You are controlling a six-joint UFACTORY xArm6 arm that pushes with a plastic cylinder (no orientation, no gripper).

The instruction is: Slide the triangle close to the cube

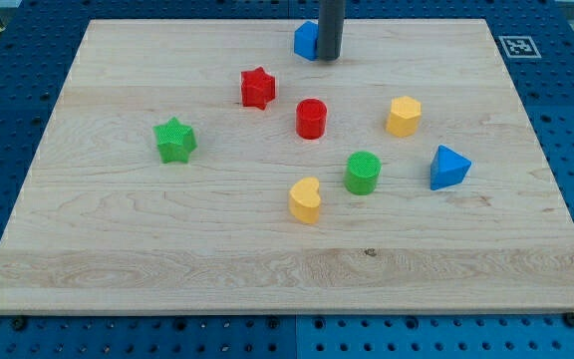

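The blue triangle [448,168] lies at the view's right, about mid-height on the wooden board [118,249]. The blue cube [306,40] sits near the board's top edge, just left of the rod and partly hidden by it. My tip [329,58] rests at the cube's right side, touching or almost touching it. The tip is far from the triangle, up and to the left of it.
A red star [258,88], a red cylinder [311,118], a yellow hexagonal block [404,116], a green cylinder [363,172], a yellow heart-like block [306,199] and a green star [174,139] lie on the board. A marker tag [518,45] sits at the top right corner.
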